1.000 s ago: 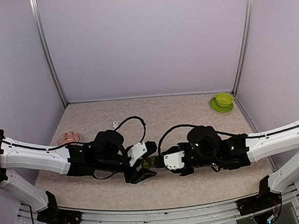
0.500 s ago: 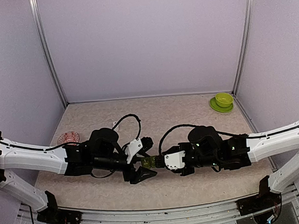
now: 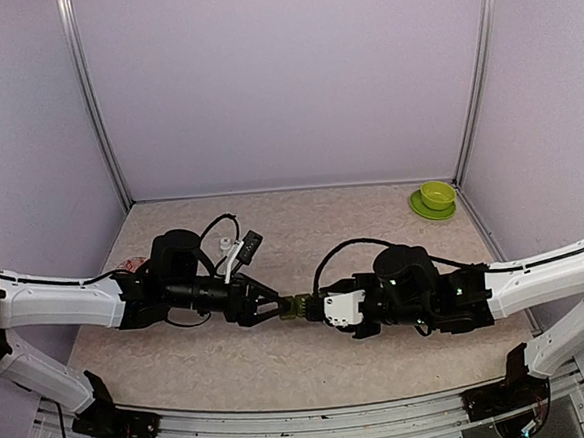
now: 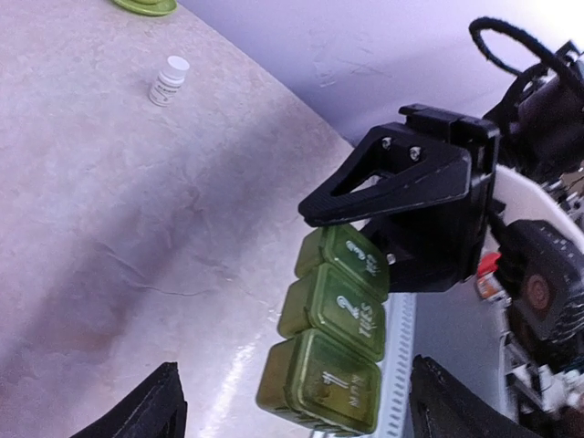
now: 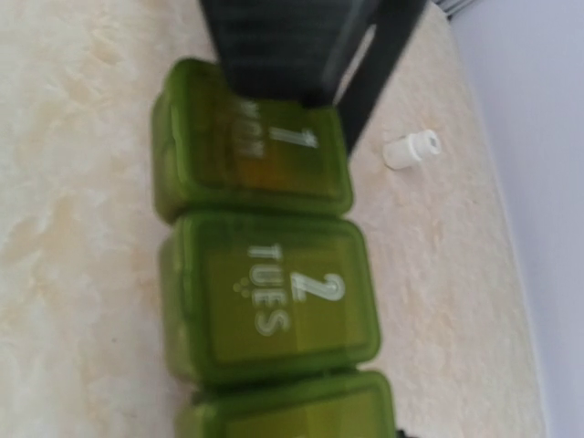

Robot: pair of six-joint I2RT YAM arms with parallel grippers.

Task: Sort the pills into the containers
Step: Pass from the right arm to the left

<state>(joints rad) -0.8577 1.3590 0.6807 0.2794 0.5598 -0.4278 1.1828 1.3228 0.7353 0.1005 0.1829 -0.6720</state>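
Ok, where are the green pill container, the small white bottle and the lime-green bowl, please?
pill container [image 4: 333, 310]: left wrist view, on the lid of its middle compartment.
small white bottle [image 4: 165, 88]: left wrist view, on its body.
lime-green bowl [image 3: 437, 202]: top external view, on its near wall.

"1 MON", "2 TUES" on containers [image 5: 266, 301]

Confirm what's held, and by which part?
Right gripper holds the dark green three-compartment plastic pill strip by its compartment-3 end; left gripper open, holding nothing.
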